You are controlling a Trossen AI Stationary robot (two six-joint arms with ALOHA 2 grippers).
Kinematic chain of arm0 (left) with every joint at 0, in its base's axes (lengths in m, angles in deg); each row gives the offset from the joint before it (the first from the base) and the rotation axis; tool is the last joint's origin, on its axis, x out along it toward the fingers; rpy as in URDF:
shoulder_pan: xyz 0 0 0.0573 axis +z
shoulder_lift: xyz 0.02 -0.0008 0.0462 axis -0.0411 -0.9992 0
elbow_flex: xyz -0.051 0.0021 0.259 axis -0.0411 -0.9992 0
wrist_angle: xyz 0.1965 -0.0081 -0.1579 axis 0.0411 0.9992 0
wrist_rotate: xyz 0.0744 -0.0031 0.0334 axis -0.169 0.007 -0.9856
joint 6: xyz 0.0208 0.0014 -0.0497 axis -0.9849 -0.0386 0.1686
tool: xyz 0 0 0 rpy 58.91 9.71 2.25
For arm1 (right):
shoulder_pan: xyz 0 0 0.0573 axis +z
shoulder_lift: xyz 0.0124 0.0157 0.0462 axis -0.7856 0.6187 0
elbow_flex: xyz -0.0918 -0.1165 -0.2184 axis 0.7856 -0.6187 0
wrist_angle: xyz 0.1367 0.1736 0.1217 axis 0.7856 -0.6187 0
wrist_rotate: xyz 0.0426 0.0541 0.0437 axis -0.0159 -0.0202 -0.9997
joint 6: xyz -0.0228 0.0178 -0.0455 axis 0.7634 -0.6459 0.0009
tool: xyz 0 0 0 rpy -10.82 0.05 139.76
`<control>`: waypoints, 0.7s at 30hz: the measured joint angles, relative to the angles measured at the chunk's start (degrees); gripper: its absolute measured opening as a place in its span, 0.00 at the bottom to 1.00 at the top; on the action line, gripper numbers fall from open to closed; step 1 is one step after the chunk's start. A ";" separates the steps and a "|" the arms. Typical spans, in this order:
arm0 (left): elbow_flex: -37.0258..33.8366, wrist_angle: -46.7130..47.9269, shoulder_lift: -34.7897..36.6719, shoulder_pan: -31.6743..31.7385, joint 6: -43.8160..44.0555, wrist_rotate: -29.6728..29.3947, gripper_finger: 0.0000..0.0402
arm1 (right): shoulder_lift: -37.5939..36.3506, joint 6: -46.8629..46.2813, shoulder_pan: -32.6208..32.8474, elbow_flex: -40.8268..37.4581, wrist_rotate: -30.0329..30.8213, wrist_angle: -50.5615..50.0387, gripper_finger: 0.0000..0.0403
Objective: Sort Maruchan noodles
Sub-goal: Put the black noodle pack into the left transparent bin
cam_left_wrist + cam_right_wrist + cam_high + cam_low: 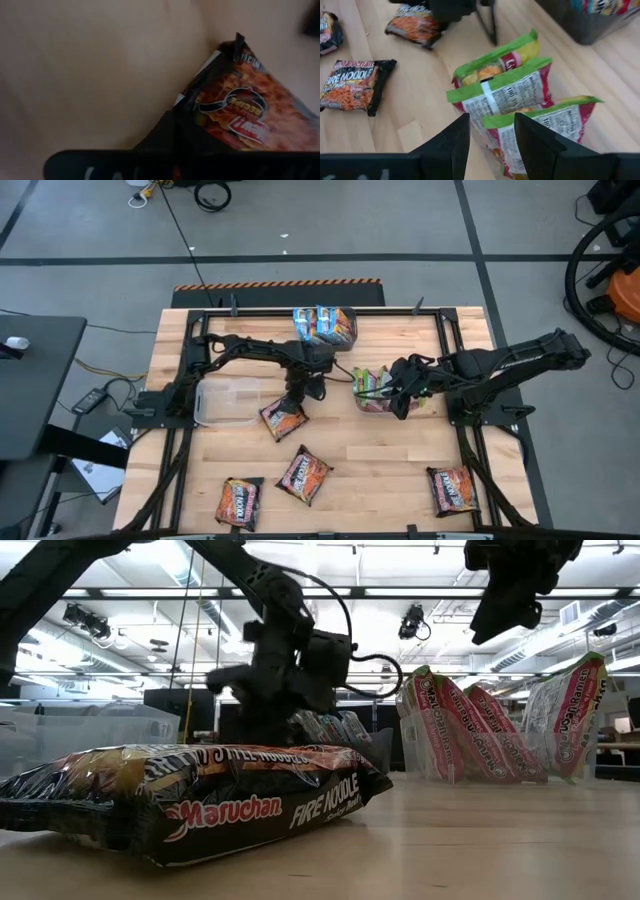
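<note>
A dark Maruchan fire noodle packet [283, 419] lies on the wooden table beside an empty clear tub [228, 402]. My left gripper [298, 394] points down at the packet's far corner and is shut there. Four green-topped packets [510, 95] stand on edge in a second clear tub [372, 390]. My right gripper [491, 135] hangs open above them, touching nothing. Blue packets [322, 323] sit in a dark bin [345, 330] at the table's far edge. Three more dark packets [303, 474] [239, 502] [452, 489] lie flat near the front edge. My left gripper is shut on the dark packet's black sealed edge [192, 106], close to one corner, pinching it between its two fingers [165, 132]. The fingers come from above, slanting down. The packet still lies flat on the table.
The black metal frame [448, 350] runs along the table's sides. One dark packet [200, 800] lies right in front of the low camera and hides the left gripper's contact there. Bare wood [385, 465] lies between the front packets.
</note>
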 joint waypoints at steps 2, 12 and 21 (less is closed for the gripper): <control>2.14 3.50 -0.01 -0.06 1.72 -0.01 0.01 | -0.77 1.41 -0.86 0.00 0.00 -0.04 0.40; 20.48 21.26 1.53 0.03 12.18 -0.36 0.01 | -3.34 10.50 -4.85 0.02 -0.05 -0.16 0.40; 31.76 34.48 3.97 -0.79 25.03 3.50 0.00 | -3.36 18.70 -6.79 0.02 -0.37 -0.26 0.40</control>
